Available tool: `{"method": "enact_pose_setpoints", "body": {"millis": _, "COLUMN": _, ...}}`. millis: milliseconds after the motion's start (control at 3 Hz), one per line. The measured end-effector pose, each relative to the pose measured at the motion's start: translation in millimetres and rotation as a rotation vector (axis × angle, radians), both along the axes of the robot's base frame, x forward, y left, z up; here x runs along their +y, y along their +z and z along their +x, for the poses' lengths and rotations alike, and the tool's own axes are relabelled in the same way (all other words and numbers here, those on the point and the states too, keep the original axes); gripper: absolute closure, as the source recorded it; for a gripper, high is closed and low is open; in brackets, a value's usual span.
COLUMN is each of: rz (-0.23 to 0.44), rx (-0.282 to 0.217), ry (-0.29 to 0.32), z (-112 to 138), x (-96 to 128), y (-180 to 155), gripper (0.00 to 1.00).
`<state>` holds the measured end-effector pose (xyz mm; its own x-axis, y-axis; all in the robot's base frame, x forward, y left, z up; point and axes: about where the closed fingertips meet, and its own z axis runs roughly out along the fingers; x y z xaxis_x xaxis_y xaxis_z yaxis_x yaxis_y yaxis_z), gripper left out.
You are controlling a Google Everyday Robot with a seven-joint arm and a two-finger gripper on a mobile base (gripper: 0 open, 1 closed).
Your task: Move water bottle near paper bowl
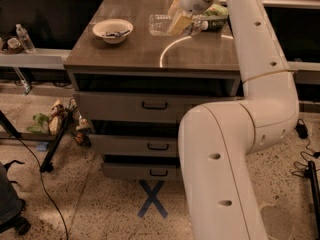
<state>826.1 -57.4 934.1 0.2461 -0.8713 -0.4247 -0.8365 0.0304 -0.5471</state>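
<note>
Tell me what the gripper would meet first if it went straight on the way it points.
Probably the tabletop below it: the gripper, jaws shut on the water bottle, angles down-left, short of the paper bowl. Depth is unclear.
</note>
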Motion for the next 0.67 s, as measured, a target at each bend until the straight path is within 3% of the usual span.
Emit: {"method": "enact_pose_setpoints", "body": {"millis": 667, "rz": 0.062, "rx": 0.023, "ry": 0.072, "z": 8, "x": 41, "y": -25, "gripper": 1.00}}
